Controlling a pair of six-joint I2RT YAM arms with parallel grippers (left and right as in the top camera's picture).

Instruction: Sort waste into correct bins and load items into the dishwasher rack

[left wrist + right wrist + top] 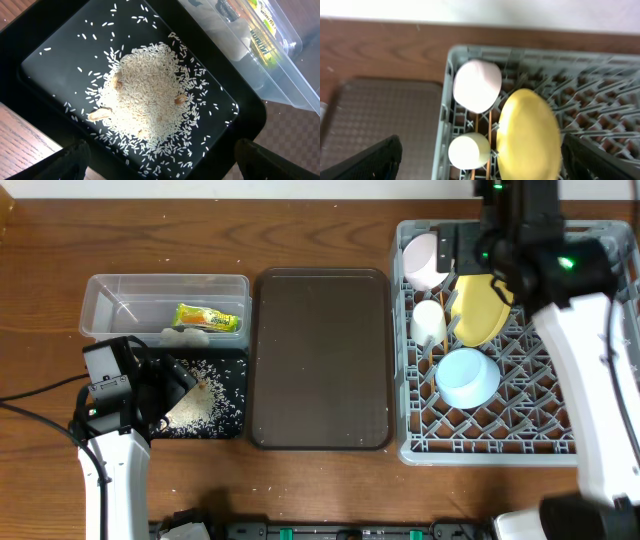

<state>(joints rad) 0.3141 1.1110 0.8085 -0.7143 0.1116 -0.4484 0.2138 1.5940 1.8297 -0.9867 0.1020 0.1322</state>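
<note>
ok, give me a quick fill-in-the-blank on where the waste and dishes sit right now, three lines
1. The shallow rectangular tray holding the loose white rice grains is ____.
2. The clear rectangular plastic tub holds a crumpled white tissue and a green-yellow-orange snack ____.
3. The round plate standing in the large grey pegged plastic rack is ____.

Missing words: black; wrapper; yellow.

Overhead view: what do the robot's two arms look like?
Both have white outer links, the left arm and the right arm, with black joint housings. Small green lights glow on the right one, and a black cable runs off from the left.
</note>
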